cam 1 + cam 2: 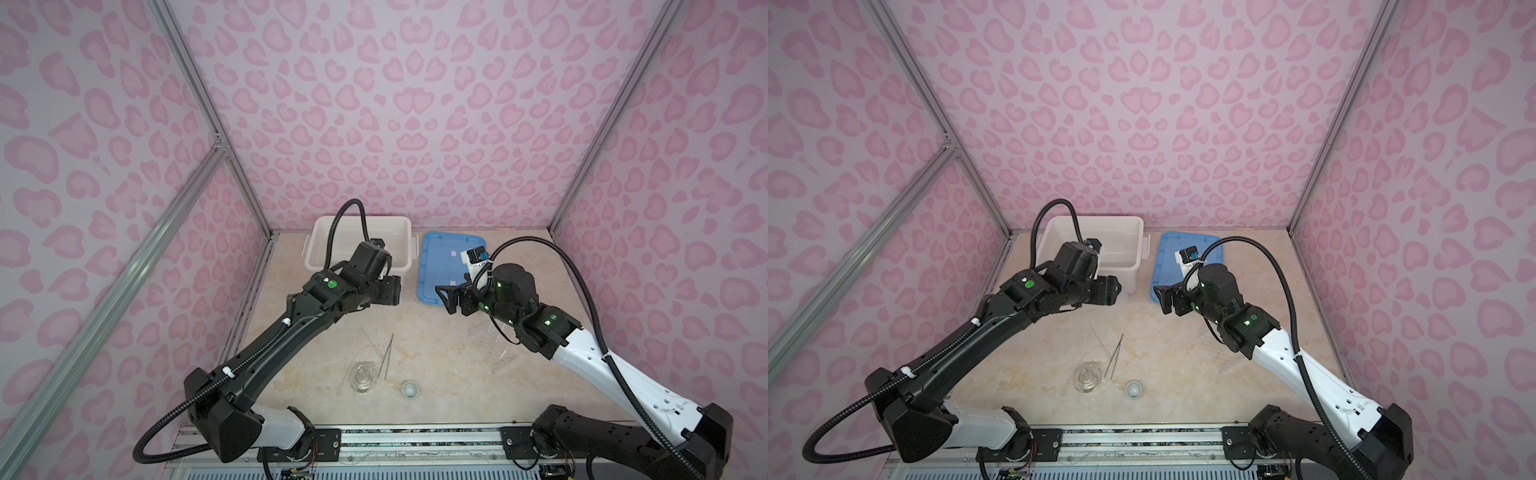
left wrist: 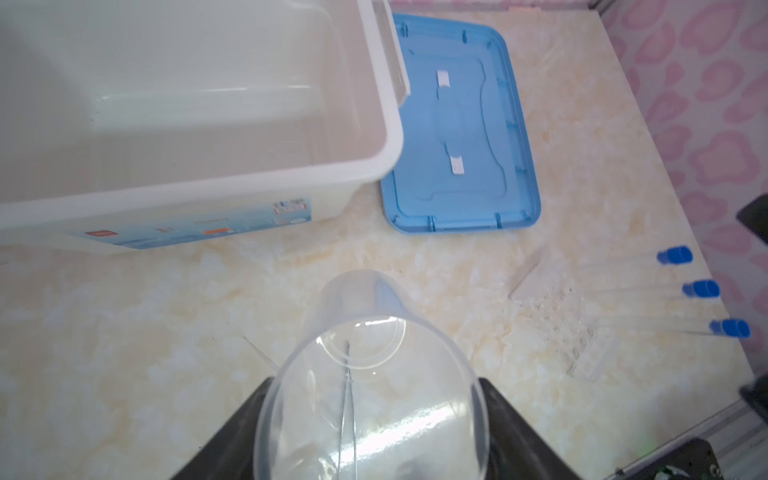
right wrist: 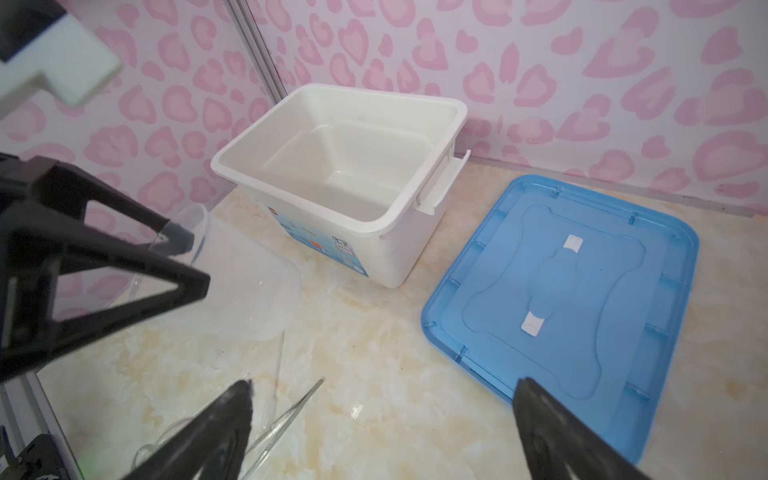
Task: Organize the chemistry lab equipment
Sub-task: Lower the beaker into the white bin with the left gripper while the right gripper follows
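Currently, entry one: the clear beaker (image 2: pixel 370 374) is being held on its side between the left fingers (image 3: pixel 187 286), which are gripping its wall just in front of the white bin (image 3: pixel 395 257), probably because the bin is where it is going. The right fingers (image 3: pixel 232 415) are hanging wide apart and empty near the blue lid (image 3: pixel 582 291), seemingly leaving room. The flask (image 1: pixel 363 376), tweezers (image 1: pixel 388 357) and small white cup (image 1: pixel 410 389) are waiting on the tabletop (image 1: pixel 436 353); blue-capped test tubes (image 2: pixel 702 289) are resting at the rack (image 2: pixel 557 316).

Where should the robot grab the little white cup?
Probably across its rim, coming straight down from above. The small white cup stands upright, mouth up, with bare table around it, apart from the metal tweezers.
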`<state>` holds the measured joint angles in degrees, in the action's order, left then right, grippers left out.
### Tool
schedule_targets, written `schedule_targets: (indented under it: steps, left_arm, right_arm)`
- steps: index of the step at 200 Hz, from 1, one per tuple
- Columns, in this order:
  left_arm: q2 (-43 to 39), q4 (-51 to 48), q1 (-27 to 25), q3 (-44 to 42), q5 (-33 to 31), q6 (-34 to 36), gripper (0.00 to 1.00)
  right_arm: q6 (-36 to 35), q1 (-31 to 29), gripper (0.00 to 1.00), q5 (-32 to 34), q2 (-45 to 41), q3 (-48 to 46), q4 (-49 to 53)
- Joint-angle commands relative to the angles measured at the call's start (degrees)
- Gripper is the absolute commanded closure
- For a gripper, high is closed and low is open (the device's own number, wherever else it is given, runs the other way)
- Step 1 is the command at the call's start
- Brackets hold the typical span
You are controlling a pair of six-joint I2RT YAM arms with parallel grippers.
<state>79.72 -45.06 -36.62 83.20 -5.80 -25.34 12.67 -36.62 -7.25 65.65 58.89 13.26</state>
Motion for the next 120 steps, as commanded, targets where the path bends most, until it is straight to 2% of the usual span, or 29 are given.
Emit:
schedule_targets:
  steps: [1, 42, 67, 75, 98, 120]
  left_arm:
    - [1.29, -2.29, 5.41, 7.18, 3.56, 3.28, 0.28]
    - [9.82, -2.99, 16.88, 18.87, 4.69, 6.28, 0.29]
    - [16.93, -4.08, 20.01, 26.29, 3.41, 9.16, 0.28]
    - [19.49, -4.3, 20.91, 28.11, 3.51, 9.57, 0.28]
    - [25.79, -3.35, 23.39, 29.52, 1.68, 10.53, 0.28]
    - [30.43, -1.11, 26.15, 28.8, 3.82, 10.31, 0.29]
  right_arm:
    - [-1.32, -0.62, 0.02, -3.1, 4.09, 4.32, -3.84]
    - [-0.99, -3.2, 0.02, -1.2, 18.46, 18.47, -2.49]
    - [0.58, -3.38, 0.02, -0.44, 26.96, 25.7, -1.82]
    - [0.8, -3.44, 0.02, -0.57, 30.22, 30.5, -0.99]
    - [2.08, -3.54, 0.03, -1.46, 36.04, 36.29, -0.22]
    - [2.93, -3.66, 0.03, -2.3, 38.32, 38.49, 0.02]
